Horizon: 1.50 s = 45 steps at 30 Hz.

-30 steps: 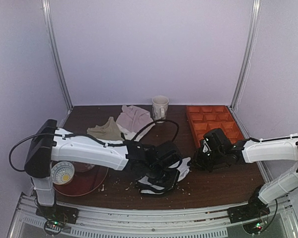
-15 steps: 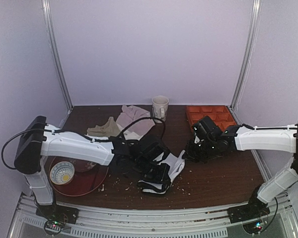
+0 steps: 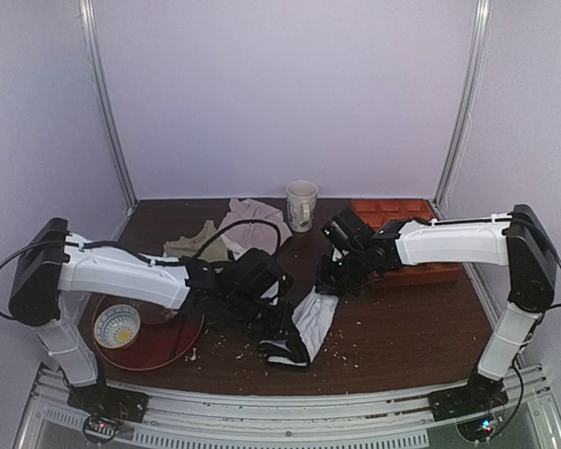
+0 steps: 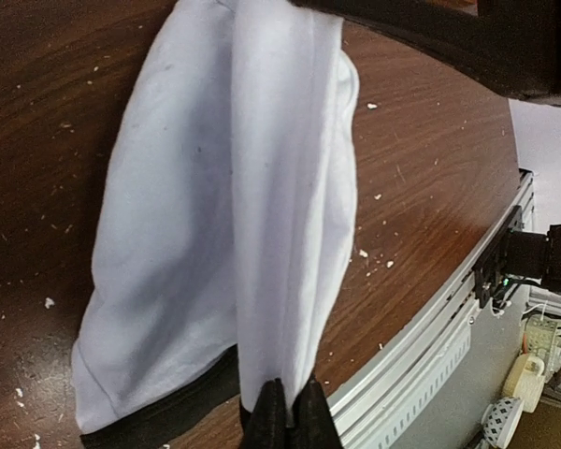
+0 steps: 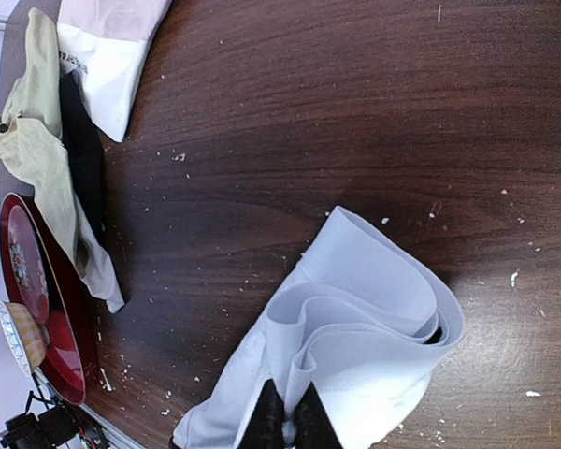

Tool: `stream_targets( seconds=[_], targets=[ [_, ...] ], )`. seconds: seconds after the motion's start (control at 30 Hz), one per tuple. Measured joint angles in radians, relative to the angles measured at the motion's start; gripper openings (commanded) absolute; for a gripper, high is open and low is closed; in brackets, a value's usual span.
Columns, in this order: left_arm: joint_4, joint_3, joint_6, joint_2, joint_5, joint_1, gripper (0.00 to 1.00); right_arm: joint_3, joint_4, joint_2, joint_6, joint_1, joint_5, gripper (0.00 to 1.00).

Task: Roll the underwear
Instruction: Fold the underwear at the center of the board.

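underwear (image 3: 310,318): folded into a long strip, front-middle of the desk (image 3: 411,327), held at both ends
left pincer (image 4: 280,413): clamped on the end by the black hem, looks like the anchor
right pincer (image 5: 288,413): pinching the white folded end, far side
why: my guess, stretching it straight so it rolls tidy

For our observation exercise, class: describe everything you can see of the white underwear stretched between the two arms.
The underwear is white, soft-looking knit cloth with a black hem at its near end. Folded lengthwise into loose layers, it stretches as a slanted band over the brown table. The left pincer is shut on the hemmed end, the right pincer on the far end. No lettering shows on it.
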Motion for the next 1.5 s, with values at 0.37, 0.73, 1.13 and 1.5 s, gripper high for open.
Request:
stream_targets(
  seconds=[0.37,0.73,1.13,1.5],
  targets=[
    [0.025,-0.054,0.0,-0.006,0.062,0.051,0.0,0.012,-0.011,0.05,0.009,0.019,0.017,0.0],
    [0.064,-0.062,0.0,0.011,0.102,0.06,0.0,0.024,-0.01,0.089,0.011,0.027,0.021,0.0],
    [0.062,-0.096,0.0,0.055,0.104,0.091,0.0,0.044,-0.013,0.124,0.032,0.029,0.043,0.0],
    [0.042,-0.112,0.008,0.055,0.083,0.116,0.0,0.047,-0.014,0.146,0.064,0.03,0.058,0.0]
  ],
)
